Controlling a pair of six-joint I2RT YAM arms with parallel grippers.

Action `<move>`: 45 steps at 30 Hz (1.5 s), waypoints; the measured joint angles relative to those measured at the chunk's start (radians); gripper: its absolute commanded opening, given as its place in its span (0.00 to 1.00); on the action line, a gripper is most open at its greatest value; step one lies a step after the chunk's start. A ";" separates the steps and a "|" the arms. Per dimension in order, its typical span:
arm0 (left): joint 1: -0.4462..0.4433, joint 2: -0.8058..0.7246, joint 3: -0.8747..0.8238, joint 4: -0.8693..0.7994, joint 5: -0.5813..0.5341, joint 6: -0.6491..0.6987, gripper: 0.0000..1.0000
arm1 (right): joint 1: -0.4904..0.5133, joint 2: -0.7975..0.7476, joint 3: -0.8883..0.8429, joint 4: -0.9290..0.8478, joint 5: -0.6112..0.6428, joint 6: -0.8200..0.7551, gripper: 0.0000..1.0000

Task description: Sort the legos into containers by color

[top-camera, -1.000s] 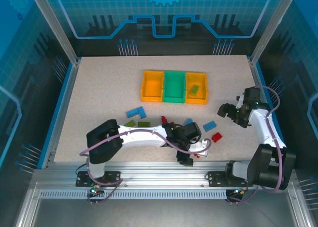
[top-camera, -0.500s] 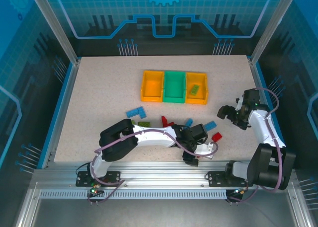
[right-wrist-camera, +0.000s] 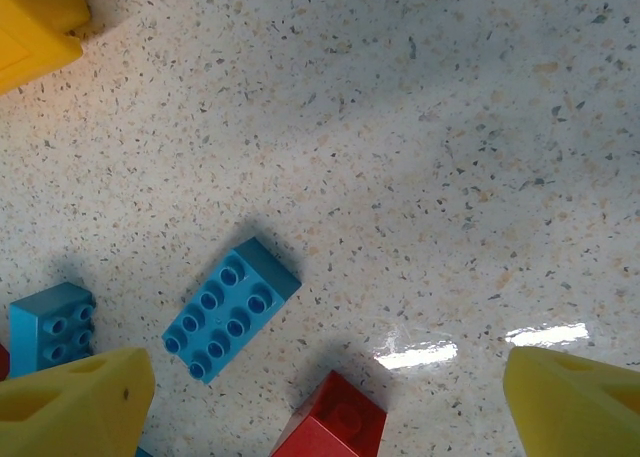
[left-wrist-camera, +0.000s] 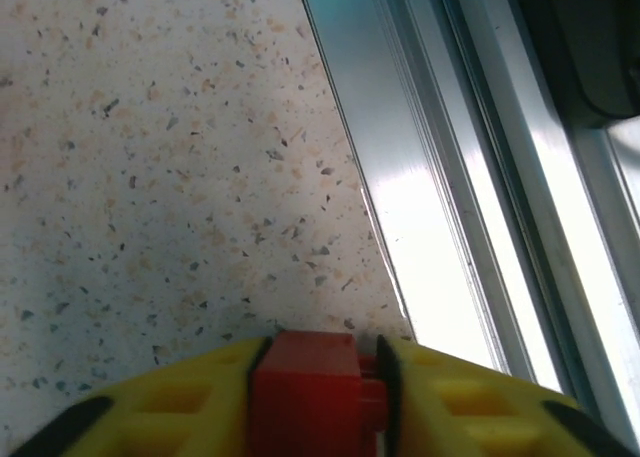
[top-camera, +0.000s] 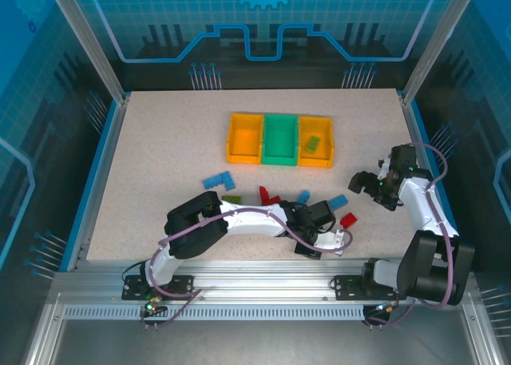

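1. Clamping a red lego (left-wrist-camera: 305, 397), the left hand (left-wrist-camera: 315, 407) sits low at the bench's (left-wrist-camera: 150, 177) near edge.
2. Right hand (right-wrist-camera: 318, 392) hangs spread wide above a blue lego (right-wrist-camera: 231, 308), with the containers (top-camera: 279, 160) farther back on the bench.

Red lego (left-wrist-camera: 305, 397) partly off bottom edge

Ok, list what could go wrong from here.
1. The left end effector grips a red brick at the near edge of the table, beside the rail; a slip could send it overboard.
2. The right end effector hangs open above a blue brick with a second red brick close by; closing might catch both.
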 measured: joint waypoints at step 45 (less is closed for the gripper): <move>0.630 0.294 0.729 -0.300 -0.175 -0.692 0.21 | 0.261 -0.100 -0.220 -0.032 0.000 0.307 0.80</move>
